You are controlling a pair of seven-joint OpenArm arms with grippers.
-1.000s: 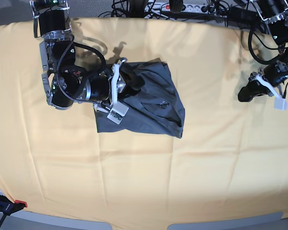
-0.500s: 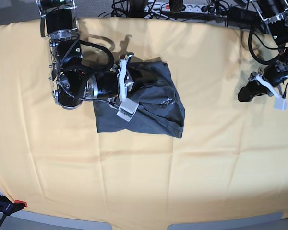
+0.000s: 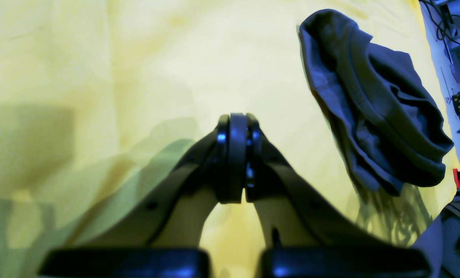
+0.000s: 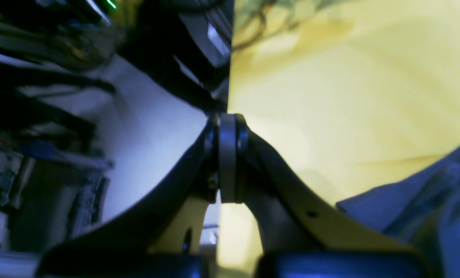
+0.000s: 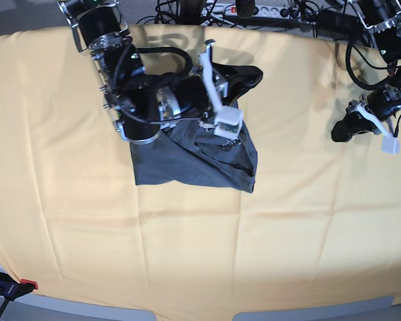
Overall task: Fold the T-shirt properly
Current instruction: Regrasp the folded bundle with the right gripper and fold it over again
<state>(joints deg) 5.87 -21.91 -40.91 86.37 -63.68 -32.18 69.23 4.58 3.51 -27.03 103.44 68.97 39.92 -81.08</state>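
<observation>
Two grippers, both clenched empty. Right gripper (image 5: 254,75) hangs over the T-shirt's far edge; T-shirt (image 5: 200,157) lies folded, rumpled, on the yellow tablecloth (image 5: 187,254). Left gripper (image 5: 341,130) rests well apart, above the open tablecloth.

Even, warm light fills the base view, whose edges bow outward, while both wrist views are soft, blue-tinted and blurred up close, with broad dim shadows lying across the creased yellow cloth covering the counter (image 3: 98,77).
</observation>
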